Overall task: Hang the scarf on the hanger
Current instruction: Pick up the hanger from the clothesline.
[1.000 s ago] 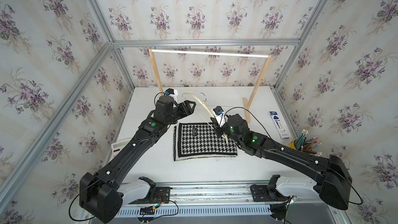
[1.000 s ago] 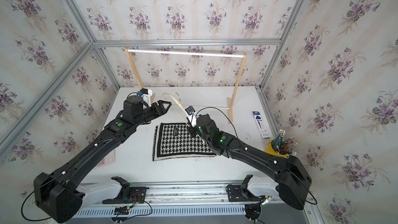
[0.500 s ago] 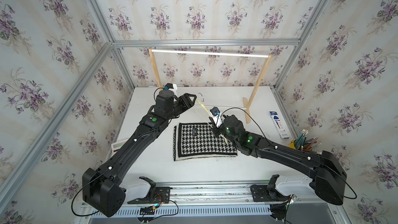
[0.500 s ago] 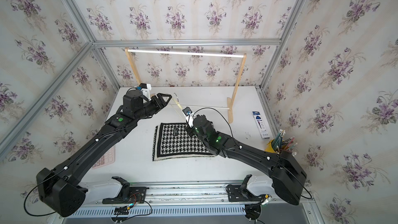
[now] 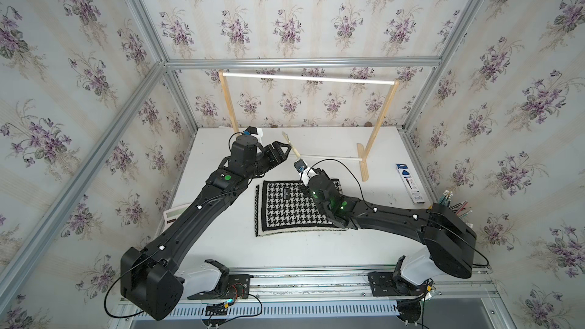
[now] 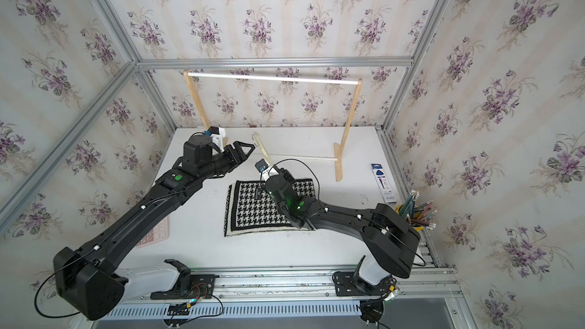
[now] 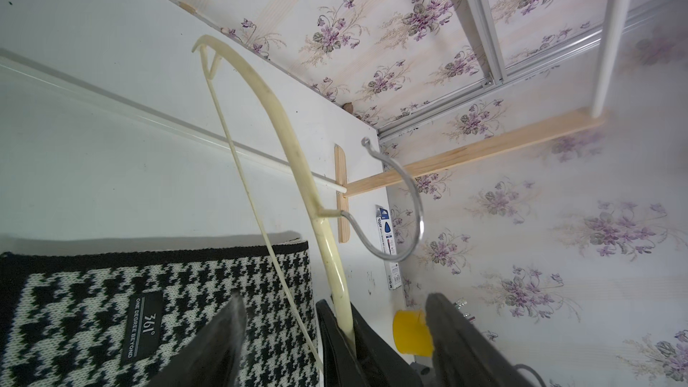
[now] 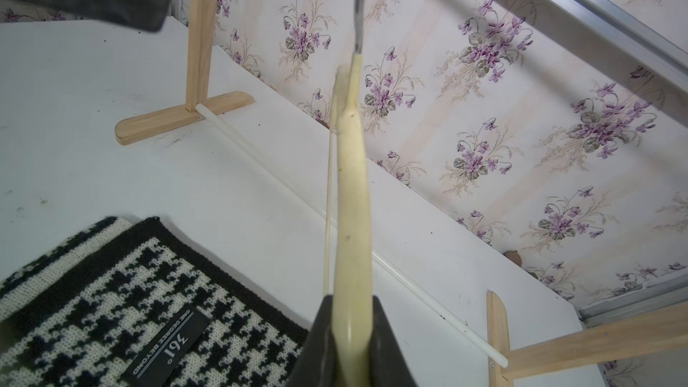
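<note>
Hanger [image 7: 298, 165] pinched at one end by right gripper [image 8: 352, 314]; left gripper [image 5: 283, 149] spread, empty. Scarf [image 5: 291, 210] lies flat, undraped; next, left must take the hanger.

We watch the thin cream curved clothes hanger [image 6: 262, 148] turn. A second ago its arc and wire hook lay broad to both top views; now it shows edge-on as a short slanted stick. The right gripper [image 8: 352, 307], clamped on its end, moves toward the robot's left, and its arm covers more of the black-and-white houndstooth knitted scarf [image 5: 285, 213]. The left gripper [image 5: 284, 149] edges slightly toward the back wall.
</note>
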Motion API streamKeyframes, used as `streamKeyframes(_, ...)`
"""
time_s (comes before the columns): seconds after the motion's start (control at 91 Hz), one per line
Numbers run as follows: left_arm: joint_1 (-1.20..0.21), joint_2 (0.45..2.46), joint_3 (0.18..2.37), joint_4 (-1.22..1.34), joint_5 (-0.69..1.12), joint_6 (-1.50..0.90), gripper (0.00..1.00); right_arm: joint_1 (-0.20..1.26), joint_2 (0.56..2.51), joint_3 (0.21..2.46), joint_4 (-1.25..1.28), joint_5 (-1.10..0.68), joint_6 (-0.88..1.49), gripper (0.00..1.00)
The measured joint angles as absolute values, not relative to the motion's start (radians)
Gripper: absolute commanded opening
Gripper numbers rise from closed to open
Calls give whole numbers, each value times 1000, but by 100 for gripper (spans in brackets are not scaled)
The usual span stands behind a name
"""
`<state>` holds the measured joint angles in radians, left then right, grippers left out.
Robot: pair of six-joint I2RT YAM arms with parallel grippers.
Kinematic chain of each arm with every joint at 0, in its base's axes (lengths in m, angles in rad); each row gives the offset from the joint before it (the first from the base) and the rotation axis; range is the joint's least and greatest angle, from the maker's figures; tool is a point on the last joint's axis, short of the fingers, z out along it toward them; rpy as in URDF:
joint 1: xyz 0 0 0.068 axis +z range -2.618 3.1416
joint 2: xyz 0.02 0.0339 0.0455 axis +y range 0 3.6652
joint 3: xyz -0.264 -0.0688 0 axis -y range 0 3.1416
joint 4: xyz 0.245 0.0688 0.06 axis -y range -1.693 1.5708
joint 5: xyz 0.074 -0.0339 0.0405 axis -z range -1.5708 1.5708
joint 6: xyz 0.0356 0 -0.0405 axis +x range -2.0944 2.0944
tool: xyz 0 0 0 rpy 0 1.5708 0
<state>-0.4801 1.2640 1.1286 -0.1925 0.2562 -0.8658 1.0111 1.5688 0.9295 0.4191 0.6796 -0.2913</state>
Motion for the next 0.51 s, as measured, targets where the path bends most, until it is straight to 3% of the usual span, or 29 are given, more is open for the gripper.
streamKeyframes(0.506, -504, 1326, 1143, -172, 179, -876, 78, 1071, 1619, 974, 430, 718, -326, 0)
